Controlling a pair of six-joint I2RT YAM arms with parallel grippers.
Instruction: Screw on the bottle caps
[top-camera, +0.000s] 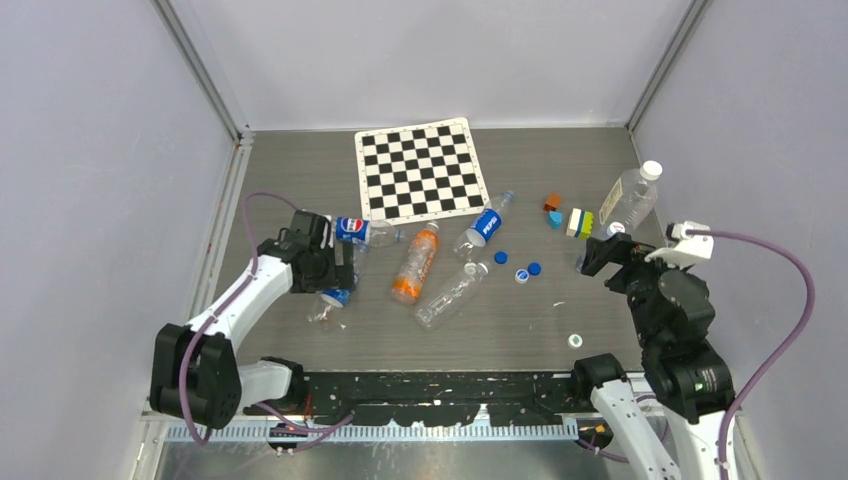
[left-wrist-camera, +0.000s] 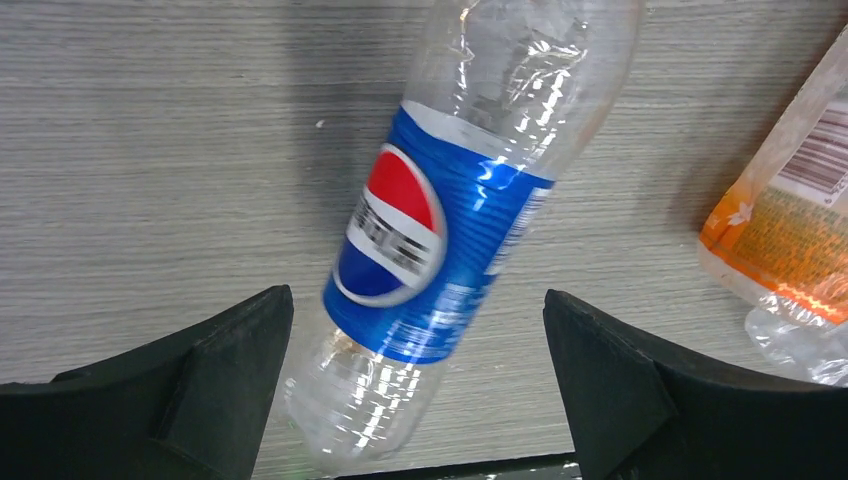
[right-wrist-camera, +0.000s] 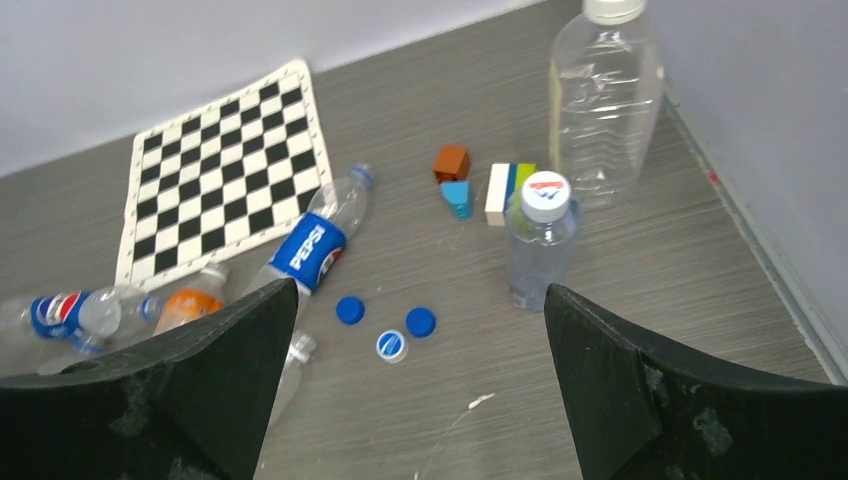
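Observation:
Two blue caps and a white-and-blue cap lie loose mid-table; they show in the right wrist view as blue, blue and white-blue. A white cap lies nearer the front. My left gripper is open, its fingers either side of the base of a lying Pepsi bottle, not touching it. My right gripper is open and empty, above the table right of the caps.
A second Pepsi bottle, an orange-label bottle, a third Pepsi bottle and a clear bottle lie about. A small capped bottle and a large capped bottle stand at right. Checkerboard, blocks and sponge sit behind.

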